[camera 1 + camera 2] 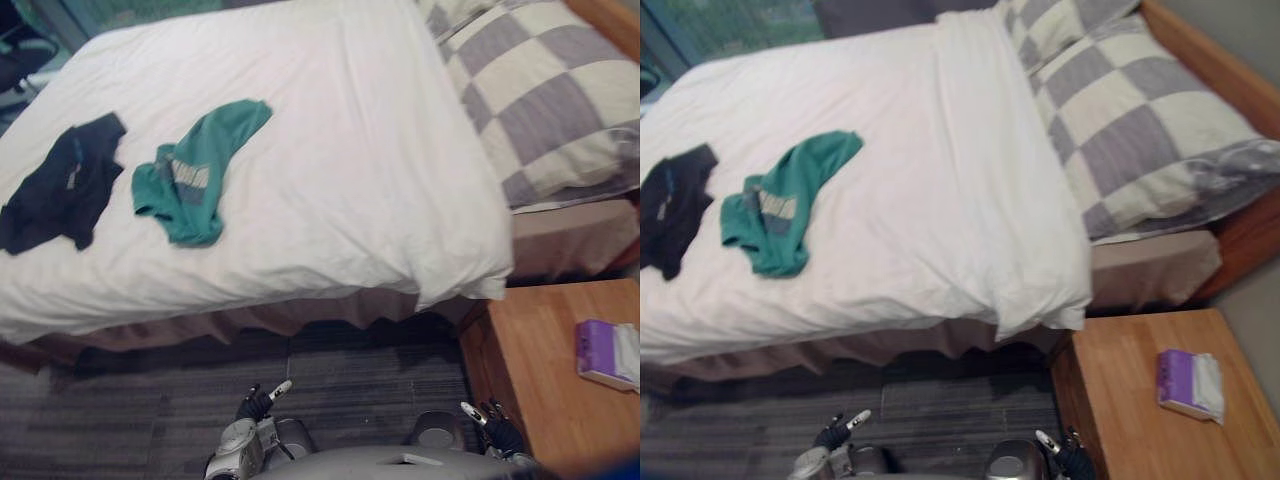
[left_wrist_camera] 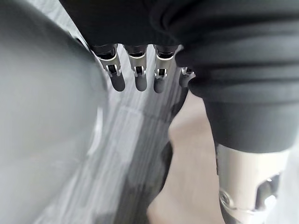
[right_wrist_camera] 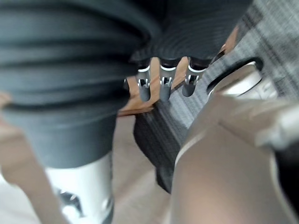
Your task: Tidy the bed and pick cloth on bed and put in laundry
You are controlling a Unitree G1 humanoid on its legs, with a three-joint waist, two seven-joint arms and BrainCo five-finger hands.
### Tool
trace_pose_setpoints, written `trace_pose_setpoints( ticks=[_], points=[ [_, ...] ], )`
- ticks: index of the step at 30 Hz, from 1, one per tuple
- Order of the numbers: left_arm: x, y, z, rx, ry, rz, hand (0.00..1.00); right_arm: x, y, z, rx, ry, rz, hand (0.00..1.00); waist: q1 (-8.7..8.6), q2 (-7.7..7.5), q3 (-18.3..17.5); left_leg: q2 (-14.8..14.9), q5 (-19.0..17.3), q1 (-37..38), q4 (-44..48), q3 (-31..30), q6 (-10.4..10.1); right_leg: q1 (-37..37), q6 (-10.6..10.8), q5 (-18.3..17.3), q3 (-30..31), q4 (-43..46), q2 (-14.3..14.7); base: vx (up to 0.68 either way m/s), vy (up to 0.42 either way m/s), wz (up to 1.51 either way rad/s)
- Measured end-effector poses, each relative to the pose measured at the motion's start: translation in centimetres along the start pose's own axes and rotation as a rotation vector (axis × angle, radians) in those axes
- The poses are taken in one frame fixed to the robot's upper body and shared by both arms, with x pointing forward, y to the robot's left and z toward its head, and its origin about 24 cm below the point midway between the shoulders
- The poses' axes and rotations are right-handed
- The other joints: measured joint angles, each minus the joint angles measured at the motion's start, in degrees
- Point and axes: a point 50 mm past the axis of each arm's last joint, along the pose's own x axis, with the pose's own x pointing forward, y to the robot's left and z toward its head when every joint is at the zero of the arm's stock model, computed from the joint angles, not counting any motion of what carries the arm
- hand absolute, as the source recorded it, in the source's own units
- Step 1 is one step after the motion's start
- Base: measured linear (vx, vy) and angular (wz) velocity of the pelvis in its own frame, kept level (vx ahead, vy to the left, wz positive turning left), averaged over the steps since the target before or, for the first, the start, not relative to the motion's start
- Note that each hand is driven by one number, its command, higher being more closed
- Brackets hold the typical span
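Two cloths lie on the bed (image 1: pixel 350 150), both left of centre.

Left eye: the green shirt (image 1: pixel 195 170) has its long axis running near-left to far-right. The black garment (image 1: pixel 60 185) is just beside it, further left. Left hand (image 1: pixel 258 402) and right hand (image 1: pixel 497 428) hang low over the floor, short of the bed edge. We judge the left nearer.

Right eye: same layout, with the black garment cut off at the frame edge. A purple pack (image 1: pixel 1180 380) sits on the bench (image 1: pixel 1120 400).

Left wrist: fingers (image 2: pixel 135 79) straight, relaxed, holding nothing.

Right wrist: fingers (image 3: pixel 165 88) likewise straight and empty. We can't resolve what's past them.
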Motion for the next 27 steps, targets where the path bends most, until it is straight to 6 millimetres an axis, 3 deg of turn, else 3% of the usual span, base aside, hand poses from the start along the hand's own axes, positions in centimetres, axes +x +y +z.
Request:
trace_pose_setpoints(
  ticks=[1, 2, 3, 4, 5, 6, 7, 8, 9, 10, 11, 12, 13, 15, 17, 19, 21, 22, 25, 26, 27],
  points=[
    [-0.1, -0.3, -0.2, 0.029, -0.003, -0.031, 0.0, 0.1, -0.4, 0.6, -0.035, -0.022, 0.002, 0.0, 0.14, 0.74, -0.3, -0.2, -1.3, 0.6, 0.0, -0.2, -3.5, 1.3, 0.1, 1.4, 0.1, -1.5, -1.9, 0.12, 0.765, 0.04],
    [0.2, 0.1, 0.9, 0.071, -0.03, -0.043, 0.0, 0.3, 0.4, 0.3, -0.015, -0.016, 0.009, 0.0, 0.67, -1.53, 0.5, -3.5, -3.9, 0.0, 5.1, 0.5, -8.6, 2.8, -0.1, 6.6, 0.8, -2.7, -5.8, 0.1, 0.792, -0.04],
    [0.3, 0.4, 1.1, 0.077, -0.027, -0.04, 0.0, 0.3, 0.9, 0.0, -0.016, -0.007, 0.022, 0.0, 1.09, -1.35, 0.6, -3.9, -5.3, -0.3, 7.1, 0.5, -9.1, 2.4, -1.0, 11.7, 0.6, -2.9, -6.1, 0.03, 0.654, -0.16],
    [0.3, 0.9, 0.8, 0.085, -0.003, -0.033, 0.0, 0.3, 1.6, -0.5, -0.023, 0.004, 0.036, 0.0, 1.67, -0.72, 0.2, -3.9, -6.7, -0.7, 8.5, 1.2, -8.2, 1.2, -5.2, 19.7, -1.1, -3.5, -5.9, 0.05, 0.759, -0.35],
    [0.1, 1.6, 0.1, 0.098, 0.027, -0.02, 0.0, 0.3, 2.0, -0.3, -0.015, -0.024, 0.036, 0.0, 2.53, 0.09, -0.4, -3.9, -7.3, 0.3, 7.7, 3.9, -5.6, -1.0, -13.6, 26.3, -6.5, -2.0, -6.9, 0.12, 0.817, -0.49],
    [-0.1, 2.0, -0.2, 0.113, 0.027, -0.009, 0.0, 0.5, 2.2, 0.2, -0.061, -0.043, 0.069, 0.0, 2.94, -0.57, -0.5, -5.0, -6.6, 2.4, 5.2, 6.0, -3.9, -4.4, -17.4, 21.2, -12.6, 6.7, -7.0, 0.15, 0.758, -0.43],
    [-0.1, 1.9, -0.1, 0.124, 0.02, -0.012, 0.0, 0.5, 2.4, 0.2, -0.094, -0.046, 0.092, 0.0, 3.17, -0.64, -0.5, -5.4, -5.8, 3.8, 2.9, 6.9, -2.8, -4.9, -15.5, 18.4, -14.6, 9.6, -5.5, 0.15, 0.479, -0.32],
    [-0.1, 1.9, -0.1, 0.165, 0.009, -0.024, 0.0, 0.5, 3.4, 0.3, -0.158, -0.058, 0.167, 0.0, 3.09, -0.44, -0.6, -6.2, -3.2, 6.5, -2.6, 7.8, -2.0, -5.4, -10.8, 12.8, -16.4, 12.1, -0.3, 0.12, 0.412, -0.1],
    [-0.2, 1.6, -0.1, 0.209, 0.009, -0.045, 0.0, 0.5, 4.5, 0.8, -0.202, -0.096, 0.244, 0.0, 2.79, -0.21, -0.7, -7.5, -0.4, 8.2, -7.8, 8.2, -1.0, -5.3, -9.0, 9.0, -17.3, 11.8, 5.8, 0.11, 0.378, 0.09],
    [-0.1, 1.0, 0.3, 0.248, -0.005, -0.072, 0.0, 0.4, 5.2, 1.4, -0.232, -0.136, 0.291, 0.0, 2.35, -0.26, -0.8, -9.1, 1.4, 8.6, -10.9, 8.1, -0.1, -5.4, -8.1, 6.7, -17.3, 10.8, 10.0, 0.09, 0.304, 0.24],
    [0.0, 0.6, 0.6, 0.268, -0.015, -0.087, 0.0, 0.4, 5.6, 1.6, -0.248, -0.152, 0.315, 0.0, 2.13, -0.33, -0.8, -10.0, 2.1, 8.6, -12.2, 7.9, 0.4, -5.4, -7.8, 5.5, -17.3, 9.7, 12.1, 0.08, 0.22, 0.32],
    [0.3, -0.6, 1.3, 0.309, -0.037, -0.12, 0.0, 0.3, 6.4, 2.0, -0.274, -0.175, 0.364, 0.0, 2.11, -0.73, -1.0, -12.3, 2.9, 8.3, -13.4, 7.8, 1.0, -3.9, -8.6, 3.5, -17.3, 4.2, 16.1, 0.09, 0.219, 0.19],
    [0.3, -1.4, 1.2, 0.328, -0.024, -0.137, 0.0, 0.3, 7.0, 2.4, -0.293, -0.191, 0.397, 0.0, 2.33, -1.15, -1.3, -14.3, 2.9, 8.4, -13.3, 8.0, 1.1, -0.8, -10.3, 2.6, -16.9, -2.0, 16.7, 0.07, 0.148, 0.14],
    [0.5, -3.2, 1.4, 0.366, -0.01, -0.18, 0.0, 0.3, 7.8, 2.2, -0.299, -0.178, 0.426, 0.0, 1.98, -0.19, -1.2, -16.2, 2.9, 8.3, -12.7, 7.3, 1.2, 1.4, -10.8, 2.4, -13.9, -5.3, 15.9, 0.06, 0.118, 0.29],
    [0.6, -4.1, 1.4, 0.418, -0.002, -0.2, 0.0, 0.3, 8.6, 1.5, -0.308, -0.143, 0.457, 0.0, 2.03, -0.29, -1.1, -16.8, 1.0, 6.6, -7.3, 6.9, 1.2, 2.8, -11.4, 1.4, -14.4, -5.3, 14.8, 0.03, 0.064, 0.29],
    [0.5, -4.3, 1.3, 0.447, -0.008, -0.207, 0.0, 0.7, 9.2, 2.2, -0.339, -0.141, 0.468, 0.0, 2.02, 0.0, -0.3, -15.0, -1.2, 0.2, 7.3, 7.5, 0.3, 3.7, -11.1, -0.3, -15.5, -4.0, 14.3, 0.0, 0.033, 0.25],
    [0.4, -4.6, 1.8, 0.442, -0.043, -0.217, 0.0, 0.9, 8.6, 2.1, -0.354, -0.12, 0.401, 0.0, 1.89, 0.45, 0.5, -12.4, -1.0, -3.5, 16.3, 10.2, 0.0, 4.1, -11.4, -1.6, -17.2, -1.4, 13.1, -0.02, 0.103, 0.27],
    [0.3, -4.7, 1.8, 0.461, -0.058, -0.228, 0.0, 1.1, 7.9, 1.9, -0.339, -0.093, 0.34, 0.0, 1.97, 1.0, 0.9, -10.7, -2.0, -3.8, 19.3, 13.6, 1.4, 3.8, -11.2, -2.0, -17.5, 0.5, 12.2, -0.03, 0.187, 0.06],
    [0.1, -4.2, 1.0, 0.514, -0.049, -0.251, 0.0, 1.5, 6.1, 2.6, -0.25, -0.089, 0.224, 0.0, 1.09, 2.08, 0.7, -7.0, -4.5, -2.5, 17.1, 15.0, 1.9, 2.6, -10.3, -2.5, -17.2, 3.6, 9.2, 0.01, 0.265, -0.1],
    [-0.1, -3.9, 0.5, 0.519, -0.04, -0.258, 0.0, 1.5, 4.8, 2.8, -0.18, -0.09, 0.171, 0.0, -0.36, 1.82, 0.6, -5.4, -3.9, 0.1, 9.7, 12.0, 1.4, 1.7, -8.9, -2.5, -16.6, 5.7, 5.4, 0.02, 0.34, 0.05],
    [-0.1, -3.9, 0.5, 0.516, -0.042, -0.259, 0.0, 1.5, 4.4, 2.7, -0.168, -0.086, 0.155, 0.0, -0.54, 1.63, 0.7, -5.0, -3.2, 0.9, 6.9, 10.2, 1.4, 1.5, -7.8, -2.5, -16.0, 6.0, 4.0, 0.03, 0.469, 0.13]
  ],
)
